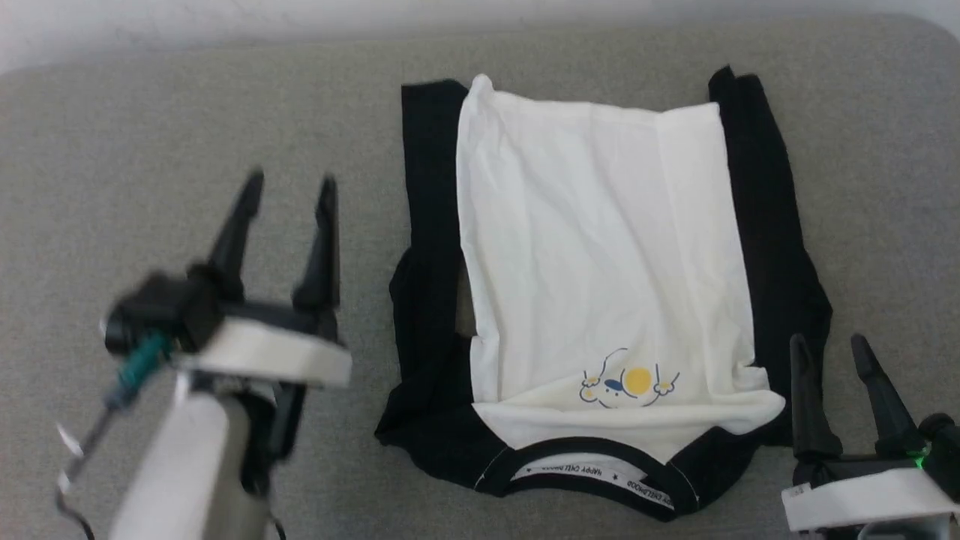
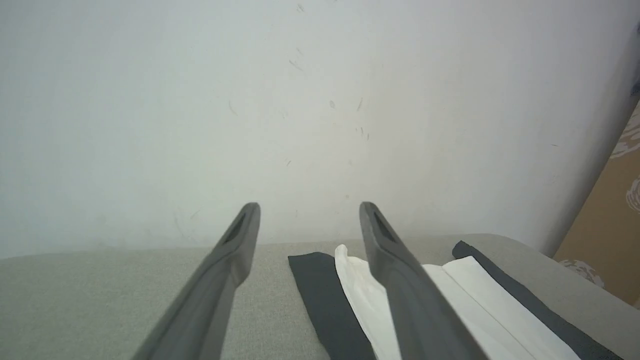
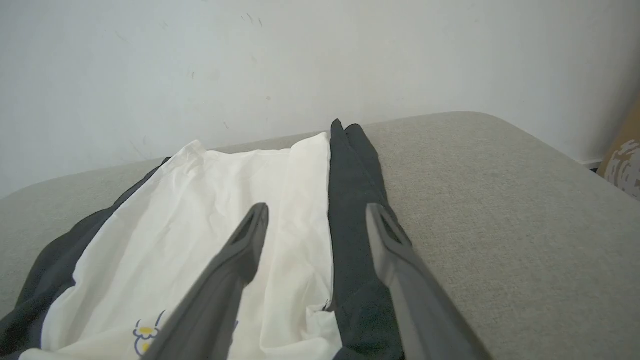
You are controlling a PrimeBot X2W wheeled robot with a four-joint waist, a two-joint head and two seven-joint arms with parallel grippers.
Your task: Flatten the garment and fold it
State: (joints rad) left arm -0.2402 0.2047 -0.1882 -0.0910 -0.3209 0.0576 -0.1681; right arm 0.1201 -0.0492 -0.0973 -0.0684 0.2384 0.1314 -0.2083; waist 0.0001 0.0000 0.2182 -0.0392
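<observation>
The garment (image 1: 600, 247) lay face up and roughly flat on the grey padded surface (image 1: 187, 112), with its neckline nearest the robot and its hem toward the far edge. Its white front was lightly creased and flanked by black side strips. The black sleeves (image 1: 431, 375) lay stretched out along both sides of the body. A small yellow-and-blue print (image 1: 628, 384) sat just beyond the black collar (image 1: 600, 448), which had a white lettered band (image 1: 577, 470) inside.

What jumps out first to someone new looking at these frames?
The white T-shirt with black sleeves and sides lies spread on the grey padded surface, collar nearest the robot, its yellow-and-blue chest print just beyond the collar. The left gripper stands open over bare surface left of the shirt; the right gripper is open by the shirt's near right sleeve.
</observation>
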